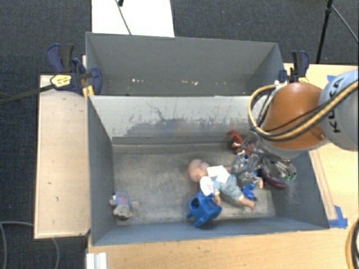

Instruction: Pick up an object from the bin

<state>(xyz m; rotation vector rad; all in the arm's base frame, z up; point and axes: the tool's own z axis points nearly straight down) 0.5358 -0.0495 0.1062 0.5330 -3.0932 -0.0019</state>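
- Centring the gripper [247,170] on the doll [222,182] just beside it should help.
- Open or closed: cannot tell.
- Avoid the blue toy [203,209] beyond.

Grey metal bin [157,172], floor scuffed and scratched, most heavily along the back wall. Right of centre on the floor, a bald doll [217,179] in white and pale blue, lying flat, head toward the left. Touching its near side, a blue plastic toy [203,209]. Well apart, near the front left corner, a small grey-and-purple figure [122,204]. By the back right, a reddish-brown piece [235,140]. At the right wall, a dark purple thing [274,180].
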